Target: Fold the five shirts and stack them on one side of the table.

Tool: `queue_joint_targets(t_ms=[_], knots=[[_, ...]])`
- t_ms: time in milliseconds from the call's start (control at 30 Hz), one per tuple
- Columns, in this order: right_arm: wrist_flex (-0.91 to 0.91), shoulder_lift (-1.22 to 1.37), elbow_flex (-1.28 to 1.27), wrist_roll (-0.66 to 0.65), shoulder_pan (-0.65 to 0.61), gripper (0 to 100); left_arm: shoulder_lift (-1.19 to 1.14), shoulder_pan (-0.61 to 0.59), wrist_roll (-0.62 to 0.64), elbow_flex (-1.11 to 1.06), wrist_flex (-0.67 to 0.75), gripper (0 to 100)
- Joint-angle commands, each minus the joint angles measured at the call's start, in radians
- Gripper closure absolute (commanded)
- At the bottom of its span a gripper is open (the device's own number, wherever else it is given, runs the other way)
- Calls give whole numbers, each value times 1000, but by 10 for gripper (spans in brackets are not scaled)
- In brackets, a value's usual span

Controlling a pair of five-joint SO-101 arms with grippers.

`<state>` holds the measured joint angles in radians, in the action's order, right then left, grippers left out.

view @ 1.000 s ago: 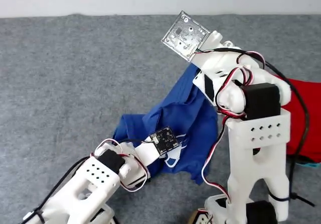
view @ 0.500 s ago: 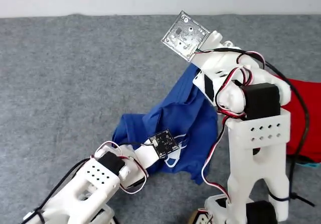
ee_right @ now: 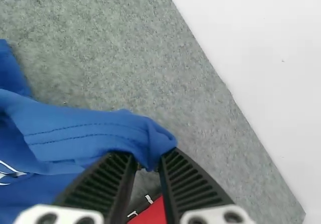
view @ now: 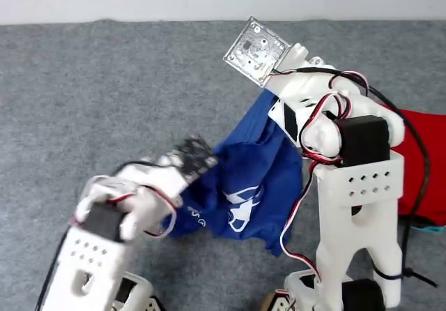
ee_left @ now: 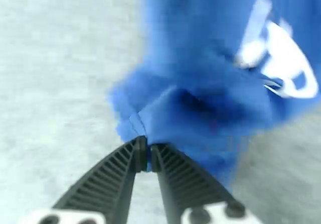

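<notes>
Leftward and up swings the left arm [view: 132, 199], jaws pinching the hem of the blue shirt [view: 254, 171], which lies mid-bench [view: 83, 81]. The right arm [view: 352, 213] has its jaws clamped on the shirt's lifted far edge. A red shirt [view: 425, 157] lies at the right.

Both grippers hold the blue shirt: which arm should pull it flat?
Left, likely: left gripper pinches the blue shirt at its edge toward the grey mat; right gripper holds the far corner nearer the red shirt.
</notes>
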<state>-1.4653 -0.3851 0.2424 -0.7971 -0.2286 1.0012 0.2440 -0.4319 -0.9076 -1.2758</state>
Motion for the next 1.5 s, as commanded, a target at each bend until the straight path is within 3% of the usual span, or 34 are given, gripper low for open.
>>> queue_joint_targets(t_ms=[0, 233, 600, 833, 1200, 1467], knots=[[22, -44, 66, -9, 39, 987, 107, -92, -44, 101, -3, 986], [35, -65, 212, -12, 64, 987, 250, -233, -55, 208, 80, 986], [94, -148, 364, -81, 104, 987, 276, -491, -55, 352, 454, 986], [177, -229, 370, -152, 142, 987, 276, -548, -118, 435, 624, 986], [401, -321, 370, -290, 142, 987, 285, -552, -232, 467, 548, 986], [426, -443, 370, -404, 153, 987, 285, -552, -232, 650, 324, 986]])
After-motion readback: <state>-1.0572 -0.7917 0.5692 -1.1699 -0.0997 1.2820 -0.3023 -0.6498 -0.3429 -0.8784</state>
